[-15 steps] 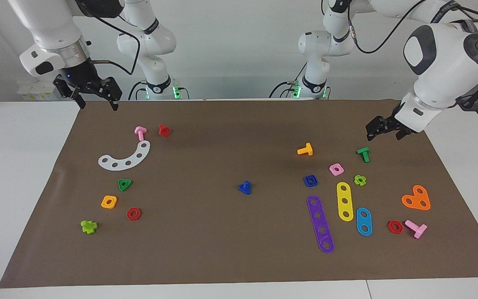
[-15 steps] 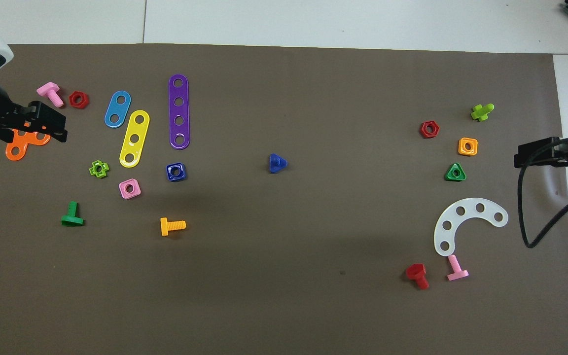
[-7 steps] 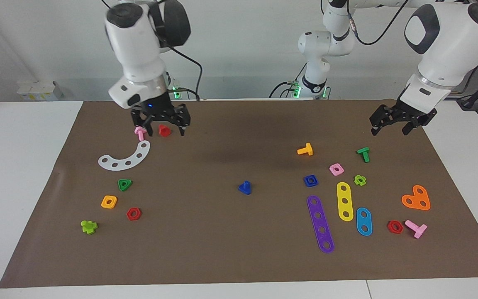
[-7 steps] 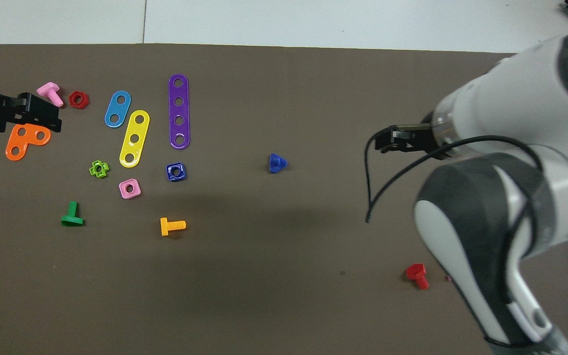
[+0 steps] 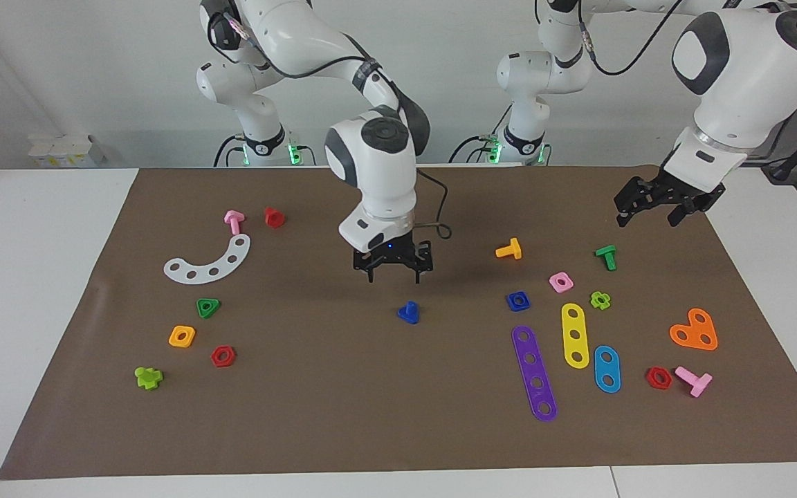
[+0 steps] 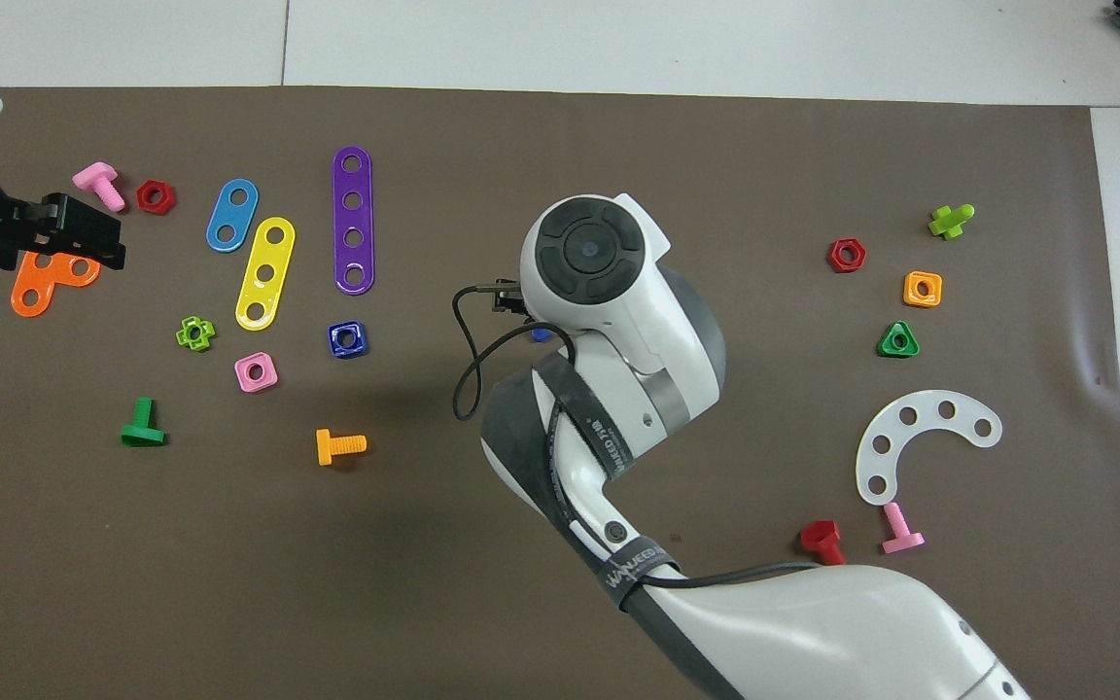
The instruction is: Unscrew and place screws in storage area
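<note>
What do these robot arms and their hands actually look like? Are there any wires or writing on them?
Both arms are glossy white, rounded segments joined by dark grey joints with round grey caps. Each ends in a small black two-finger claw: the right gripper and the left gripper. Thin black cables run loosely along both arms. On the right arm, black straps with pale lettering hold the cable. Green lights glow at both bases.

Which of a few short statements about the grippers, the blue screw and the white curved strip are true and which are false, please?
1. The right gripper hangs open above the blue screw. True.
2. The blue screw is clamped between fingers. False: it stands free on the brown mat.
3. The white curved strip lies toward the right arm's end. True.
4. The left gripper holds the green bolt. False: it hangs open and empty above the mat.
</note>
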You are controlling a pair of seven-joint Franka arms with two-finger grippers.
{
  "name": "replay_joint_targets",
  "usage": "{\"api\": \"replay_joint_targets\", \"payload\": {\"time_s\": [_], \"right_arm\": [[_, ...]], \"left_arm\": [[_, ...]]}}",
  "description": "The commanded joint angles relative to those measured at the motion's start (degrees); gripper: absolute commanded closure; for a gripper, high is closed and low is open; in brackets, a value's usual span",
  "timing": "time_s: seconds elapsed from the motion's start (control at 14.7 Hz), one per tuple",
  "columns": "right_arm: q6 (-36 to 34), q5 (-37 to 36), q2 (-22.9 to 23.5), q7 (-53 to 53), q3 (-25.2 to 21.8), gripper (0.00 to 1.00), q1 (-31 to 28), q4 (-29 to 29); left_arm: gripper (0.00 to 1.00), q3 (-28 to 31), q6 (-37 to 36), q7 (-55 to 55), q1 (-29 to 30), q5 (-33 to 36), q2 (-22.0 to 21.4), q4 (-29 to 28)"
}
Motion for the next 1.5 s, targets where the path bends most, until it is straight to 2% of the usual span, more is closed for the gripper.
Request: {"api": "replay_joint_targets", "payload": {"time_s": [0.0,0.27,0.54,0.75,1.09,1.22,1.43], "right_arm": [[2.90,-2.27,3.67,0.34,-0.14,0.02,-0.08,2.50],[7.73,-2.10,5.95,-0.10,-0.14,0.16,0.44,1.62],[8.45,-2.09,6.13,-1.24,-0.05,0.33,0.18,0.39],[9.68,-1.92,5.78,-2.12,-0.05,0.40,0.35,-2.33],[11.61,-1.57,5.69,-3.44,0.04,0.50,0.27,-3.22],[11.70,-1.57,5.69,-3.44,0.04,0.56,0.35,-3.30],[11.62,-1.48,5.61,-3.44,0.13,0.57,0.44,-3.39]], "left_arm": [[0.00,0.10,1.17,-0.33,0.14,1.08,-3.13,-4.40],[0.00,0.36,1.60,-0.33,0.23,1.08,-3.31,-4.40],[0.00,0.36,1.60,-0.33,0.23,1.08,-3.31,-4.40],[0.00,0.36,1.60,-0.33,0.23,1.08,-3.31,-4.40],[0.00,0.36,1.60,-0.33,0.23,1.08,-3.31,-4.40],[0.00,0.36,1.60,-0.33,0.23,1.08,-3.31,-4.40],[0.00,0.36,1.60,-0.33,0.23,1.08,-3.31,-4.40]]}}
